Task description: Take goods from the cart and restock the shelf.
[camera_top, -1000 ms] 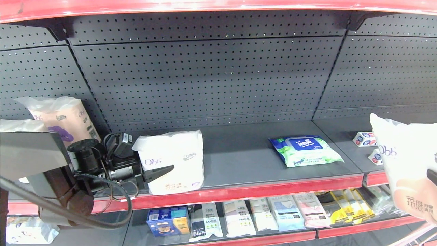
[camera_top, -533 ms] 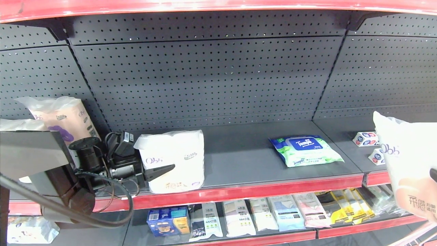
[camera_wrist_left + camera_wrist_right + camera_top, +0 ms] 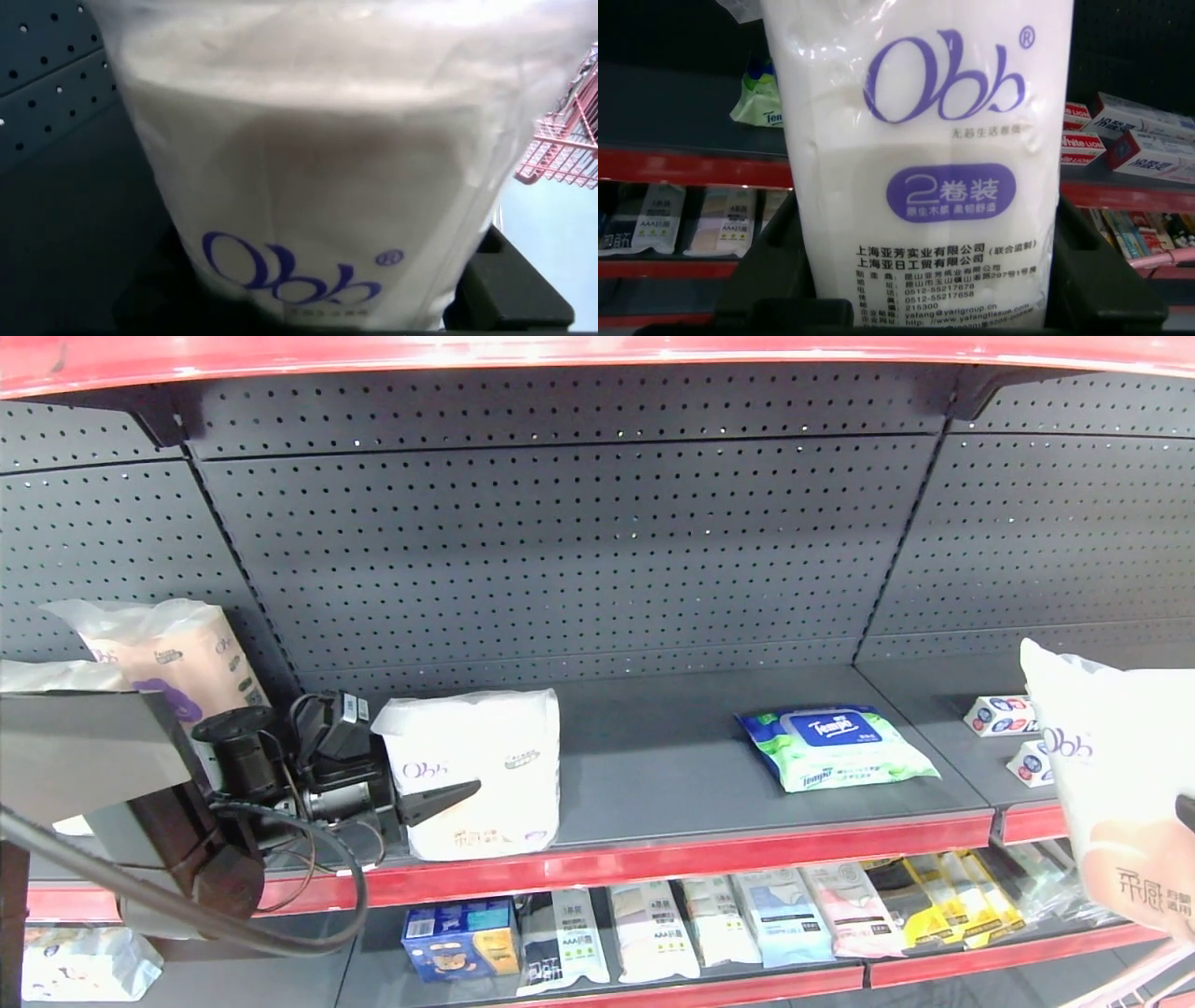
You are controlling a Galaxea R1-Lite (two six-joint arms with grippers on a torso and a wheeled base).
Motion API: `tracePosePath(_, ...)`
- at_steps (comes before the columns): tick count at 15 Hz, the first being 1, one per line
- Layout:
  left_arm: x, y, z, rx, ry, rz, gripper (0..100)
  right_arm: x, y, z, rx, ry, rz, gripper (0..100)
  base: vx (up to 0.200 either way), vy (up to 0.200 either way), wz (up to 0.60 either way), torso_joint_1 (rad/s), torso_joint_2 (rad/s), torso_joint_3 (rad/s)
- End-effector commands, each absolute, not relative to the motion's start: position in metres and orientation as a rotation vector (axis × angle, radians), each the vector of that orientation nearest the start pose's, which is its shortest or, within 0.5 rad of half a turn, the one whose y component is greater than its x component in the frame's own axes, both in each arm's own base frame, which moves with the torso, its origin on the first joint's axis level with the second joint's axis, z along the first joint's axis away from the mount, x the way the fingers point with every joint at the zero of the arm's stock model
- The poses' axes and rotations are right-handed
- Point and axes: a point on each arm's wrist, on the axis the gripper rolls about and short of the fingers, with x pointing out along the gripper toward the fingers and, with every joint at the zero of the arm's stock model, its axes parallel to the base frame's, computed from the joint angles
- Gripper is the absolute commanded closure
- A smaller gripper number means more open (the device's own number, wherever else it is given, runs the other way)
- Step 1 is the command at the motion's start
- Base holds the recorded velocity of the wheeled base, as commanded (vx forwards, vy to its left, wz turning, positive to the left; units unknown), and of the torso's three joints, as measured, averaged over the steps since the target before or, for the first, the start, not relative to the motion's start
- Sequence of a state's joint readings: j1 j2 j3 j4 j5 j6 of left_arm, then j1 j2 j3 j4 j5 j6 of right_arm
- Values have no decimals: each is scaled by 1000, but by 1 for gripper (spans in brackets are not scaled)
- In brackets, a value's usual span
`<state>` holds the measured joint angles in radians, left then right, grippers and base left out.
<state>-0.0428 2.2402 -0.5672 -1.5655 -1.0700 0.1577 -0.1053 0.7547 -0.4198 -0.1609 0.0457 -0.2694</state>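
1. Tissue-roll pack in white plastic wrap (image 3: 485,756) stands at 8 o'clock on the dark metal shelf (image 3: 672,775), pinched by the left end effector (image 3: 439,789).
2. Right end effector (image 3: 924,289) pinches a matching second pack (image 3: 1120,784) at 3 o'clock, off the shelf.
3. Placement appears underway; next, the left likely needs to let go.

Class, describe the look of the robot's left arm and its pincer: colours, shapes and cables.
The left arm has a flat grey link, a glossy dark brown joint housing and a black cylindrical joint. Loose black cables loop beside it. The left pincer is black, with a pointed, wedge-shaped finger.
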Motion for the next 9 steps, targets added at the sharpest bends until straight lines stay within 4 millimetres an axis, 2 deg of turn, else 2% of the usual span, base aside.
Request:
tracePosePath(1,337,-34,48,104,-15,-1110,100,73,-7,201,-255,187,-35,100,0,0,0,0,0,0)
tracePosePath(9,336,-34,48,96,-8,-1102,100,74,-7,199,-256,196,-43,100,0,0,0,0,0,0)
